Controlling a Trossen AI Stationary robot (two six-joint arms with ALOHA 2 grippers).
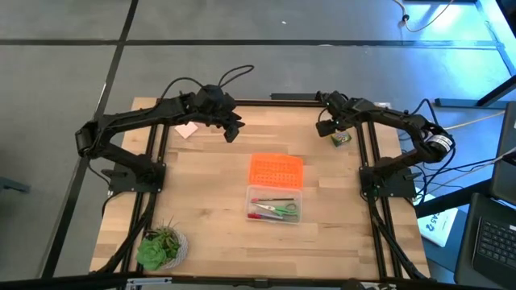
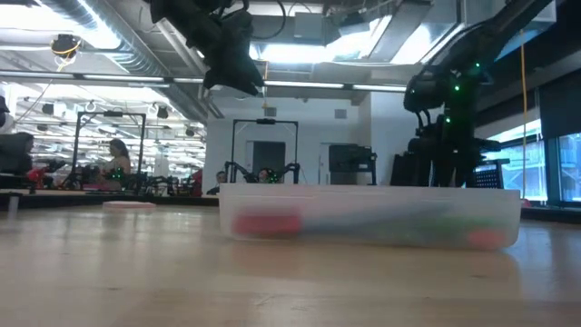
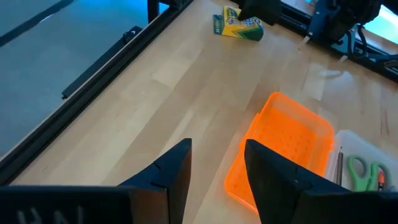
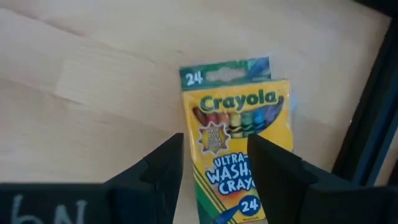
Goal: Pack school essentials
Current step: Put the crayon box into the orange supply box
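Note:
The yellow-green crayon box (image 4: 239, 143) lies flat on the table at the far right (image 1: 341, 138). My right gripper (image 4: 214, 165) hangs open just above it, fingers pointing down, touching nothing. Open as well, my left gripper (image 3: 216, 165) hovers over bare wood at the far left (image 1: 232, 129), holding nothing. The pink note pad (image 1: 186, 130) lies flat beside the left arm. The clear box (image 1: 274, 205) at the table's middle holds the green-handled scissors (image 1: 284, 211), a thin dark pencil and a small red piece.
The orange perforated lid (image 1: 276, 170) lies flat just beyond the clear box. A potted plant (image 1: 161, 248) stands at the near left corner. Black frame rails (image 1: 367, 153) run along the table's left and right sides, close to the crayon box.

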